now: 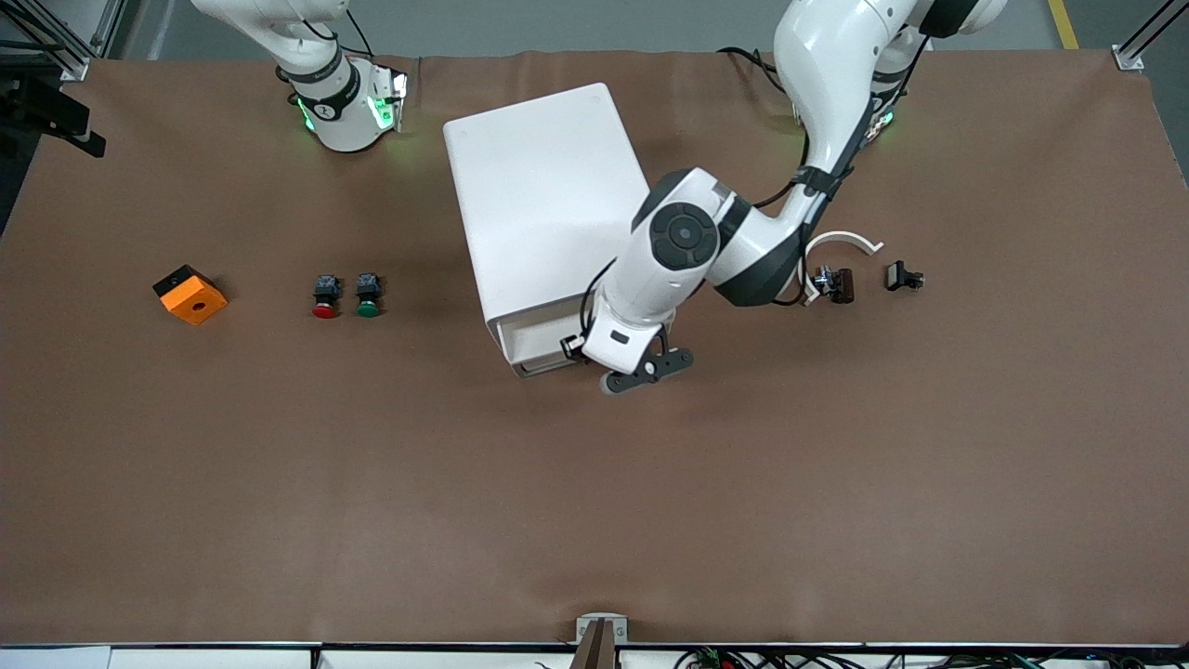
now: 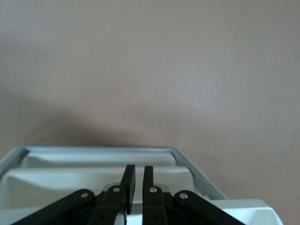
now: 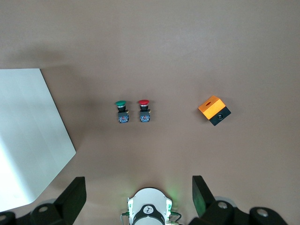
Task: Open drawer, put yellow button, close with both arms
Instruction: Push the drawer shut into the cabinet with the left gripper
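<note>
The white cabinet point(image 1: 543, 195) stands mid-table, its front toward the front camera. Its top drawer point(image 1: 534, 336) shows as a white front in the left wrist view point(image 2: 93, 176). My left gripper point(image 1: 641, 372) is at that drawer front, near the middle of its width. Its fingers point(image 2: 129, 178) are closed to a thin gap on the drawer's front lip. My right gripper point(image 3: 138, 192) is open and empty, held high over the table by the right arm's base. No yellow button shows in any view.
A red button point(image 1: 325, 295), a green button point(image 1: 368, 294) and an orange square block point(image 1: 189, 295) lie toward the right arm's end. Beside the left arm's elbow lie a white curved piece point(image 1: 841, 242) and two small dark parts point(image 1: 833, 284), point(image 1: 903, 276).
</note>
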